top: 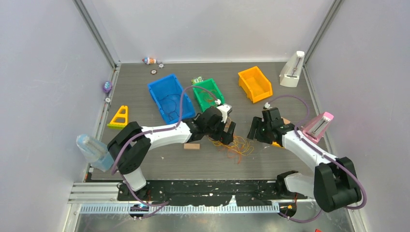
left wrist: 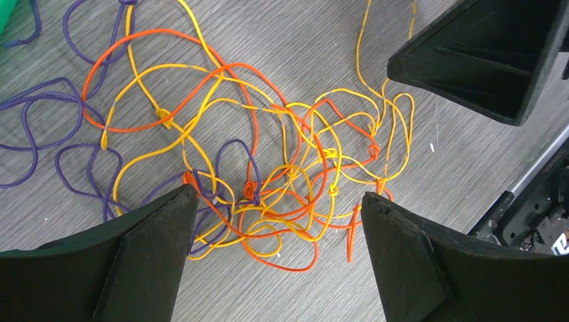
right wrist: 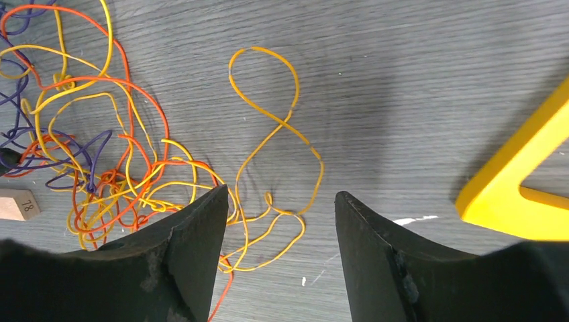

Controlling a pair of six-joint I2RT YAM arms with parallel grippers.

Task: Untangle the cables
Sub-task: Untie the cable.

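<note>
Left wrist view: the cables (left wrist: 268, 181) pass out of sight behind my left gripper (left wrist: 282, 198), and their purple loops are cut by the left edge. Right wrist view: the yellow triangle (right wrist: 503, 188) and the wooden block (right wrist: 17, 203) are cropped at the edges.

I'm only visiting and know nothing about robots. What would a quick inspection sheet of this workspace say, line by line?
Surface: dark grey wood-grain table.
Job's things: the cables, a loose tangle of orange, yellow and purple strands lying flat between the arms; a yellow loop trails off towards the right arm.
Clutter: blue bin, green bin and orange bin at the back; yellow triangle at left; wooden block beside the tangle.
Grippers: left gripper open over the tangle; right gripper open over the yellow loop; neither holds anything.
Cables: mauve hoses run along both arms.
Surroundings: pale walls on three sides.
</note>
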